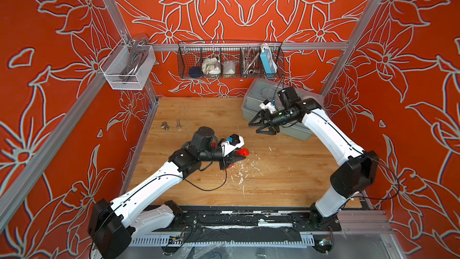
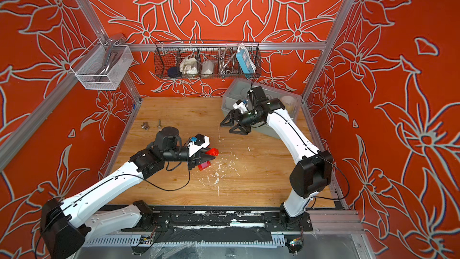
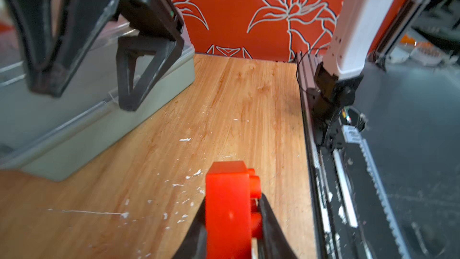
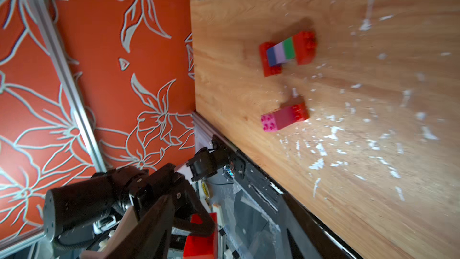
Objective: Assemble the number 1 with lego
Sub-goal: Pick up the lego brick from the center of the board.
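My left gripper (image 1: 237, 154) is shut on a red lego brick (image 1: 242, 151) and holds it well above the table's middle. In the left wrist view the red brick (image 3: 227, 208) stands on edge between both fingers (image 3: 267, 211), studs to one side. On the wood in the right wrist view lie a red, blue, lilac and green lego row (image 4: 286, 51) and a pink and red lego row (image 4: 283, 118). The pink and red row (image 2: 205, 165) peeks out below my left gripper. My right gripper (image 1: 258, 127) hangs open and empty by the grey bin.
A grey plastic bin (image 1: 296, 133) stands at the back right, under my right arm. Two metal bolts (image 1: 165, 125) lie at the back left. A wire basket (image 1: 230, 61) and a white mesh basket (image 1: 127, 67) hang on the frame. White flecks (image 1: 240, 173) dot the wood.
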Motion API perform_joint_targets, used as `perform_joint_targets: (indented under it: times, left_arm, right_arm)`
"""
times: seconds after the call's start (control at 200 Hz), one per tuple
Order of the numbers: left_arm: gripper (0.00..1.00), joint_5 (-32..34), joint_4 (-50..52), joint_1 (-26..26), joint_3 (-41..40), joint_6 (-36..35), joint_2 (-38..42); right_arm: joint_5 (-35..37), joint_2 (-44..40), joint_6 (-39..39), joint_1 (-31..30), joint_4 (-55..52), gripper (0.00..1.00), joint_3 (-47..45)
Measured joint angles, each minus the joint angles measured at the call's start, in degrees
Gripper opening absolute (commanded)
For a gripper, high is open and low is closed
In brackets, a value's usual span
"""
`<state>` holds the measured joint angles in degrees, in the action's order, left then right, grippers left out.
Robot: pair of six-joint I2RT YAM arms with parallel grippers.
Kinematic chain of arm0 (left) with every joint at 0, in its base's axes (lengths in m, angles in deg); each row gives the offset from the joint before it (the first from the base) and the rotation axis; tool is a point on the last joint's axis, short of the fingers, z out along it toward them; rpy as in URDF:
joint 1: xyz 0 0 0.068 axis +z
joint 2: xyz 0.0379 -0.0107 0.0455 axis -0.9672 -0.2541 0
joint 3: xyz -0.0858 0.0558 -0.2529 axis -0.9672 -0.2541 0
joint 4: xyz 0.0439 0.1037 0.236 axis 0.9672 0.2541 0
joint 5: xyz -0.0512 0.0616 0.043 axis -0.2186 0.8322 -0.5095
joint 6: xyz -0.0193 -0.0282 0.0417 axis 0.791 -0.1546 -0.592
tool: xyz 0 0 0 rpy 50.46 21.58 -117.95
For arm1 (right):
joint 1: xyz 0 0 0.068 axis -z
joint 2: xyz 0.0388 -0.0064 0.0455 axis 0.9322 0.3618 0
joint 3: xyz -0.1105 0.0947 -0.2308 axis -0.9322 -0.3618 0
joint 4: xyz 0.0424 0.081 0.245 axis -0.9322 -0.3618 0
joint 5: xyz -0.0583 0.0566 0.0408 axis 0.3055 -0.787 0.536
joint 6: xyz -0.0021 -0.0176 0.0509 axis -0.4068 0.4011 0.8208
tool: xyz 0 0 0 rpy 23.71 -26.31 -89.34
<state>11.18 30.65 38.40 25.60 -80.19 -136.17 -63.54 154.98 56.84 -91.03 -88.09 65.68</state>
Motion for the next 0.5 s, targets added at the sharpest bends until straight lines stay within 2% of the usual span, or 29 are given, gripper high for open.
perform_joint_targets:
  times: [0.115, 0.225, 0.39, 0.5]
  left_arm:
    - [0.07, 4.94, -0.07, -2.16, 2.25, 15.8, -4.5]
    - [0.06, 9.29, -0.96, -2.38, 3.72, 26.25, -8.74]
    - [0.05, 16.55, -1.51, -3.02, 3.85, 33.55, -10.14]
    - [0.05, 19.28, -1.92, -3.08, 4.68, 36.39, -10.97]
  right_arm:
    - [5.22, -4.59, -1.29, 0.09, -1.29, 0.69, -4.11]
    - [7.78, -9.62, -1.36, -0.13, -1.73, 0.72, -8.74]
    - [8.09, -15.37, 2.43, -0.42, 0.22, 0.8, -14.12]
    - [8.46, -18.34, 7.67, -1.64, 4.83, 0.77, -18.88]
